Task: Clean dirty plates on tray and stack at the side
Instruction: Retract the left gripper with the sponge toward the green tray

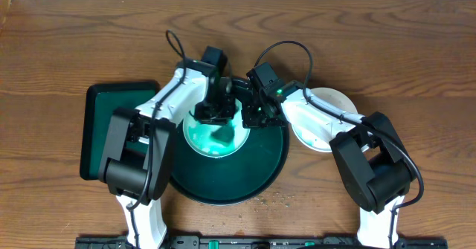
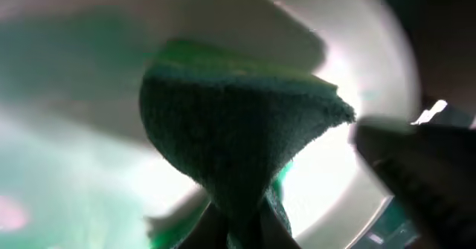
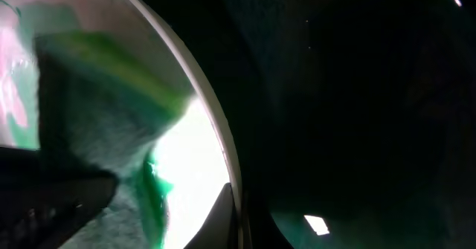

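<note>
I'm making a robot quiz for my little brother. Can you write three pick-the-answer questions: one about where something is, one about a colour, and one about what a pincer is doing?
1. Where is the white plate that is off the round tray?
A) held up in the air
B) on the table, right of the round tray
C) stacked on another plate on the tray

2. What colour is the cloth?
A) dark green
B) red
C) yellow

3. What is the left pincer doing?
A) hanging open over bare wood
B) lifting the round tray
C) gripping the cloth over the smeared plate

Answers:
1 B: the overhead view shows it lying on the wood beside the tray.
2 A: the left wrist view shows dark green fabric.
3 C: the cloth hangs from the pincer above the green-streaked plate.
</note>
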You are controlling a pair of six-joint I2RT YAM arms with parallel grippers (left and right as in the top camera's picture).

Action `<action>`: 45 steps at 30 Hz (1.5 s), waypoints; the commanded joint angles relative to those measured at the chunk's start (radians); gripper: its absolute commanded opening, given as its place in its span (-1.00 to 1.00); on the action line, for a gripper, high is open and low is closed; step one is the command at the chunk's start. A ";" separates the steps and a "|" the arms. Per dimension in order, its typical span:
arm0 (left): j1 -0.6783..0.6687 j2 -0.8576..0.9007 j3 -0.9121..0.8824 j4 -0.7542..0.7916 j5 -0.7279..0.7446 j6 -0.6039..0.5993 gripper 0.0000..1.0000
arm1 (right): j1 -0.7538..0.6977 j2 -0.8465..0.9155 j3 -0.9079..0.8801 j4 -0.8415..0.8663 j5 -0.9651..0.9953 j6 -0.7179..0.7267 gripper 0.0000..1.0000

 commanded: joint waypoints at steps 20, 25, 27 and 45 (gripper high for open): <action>0.214 0.022 0.119 -0.316 -0.442 -0.197 -0.86 | 0.001 0.034 -0.003 -0.030 0.029 0.004 -0.98; 0.220 -0.033 0.172 -0.366 -0.382 -0.176 -0.86 | 0.001 0.034 -0.003 -0.030 0.029 0.004 -0.98; 0.231 -0.072 0.216 -0.369 -0.331 -0.152 -0.86 | 0.001 0.034 -0.003 -0.031 0.029 0.003 -0.98; 0.573 -0.296 0.312 -0.321 -0.382 -0.138 -0.85 | -0.025 -0.344 0.028 -0.157 0.183 -0.232 -0.97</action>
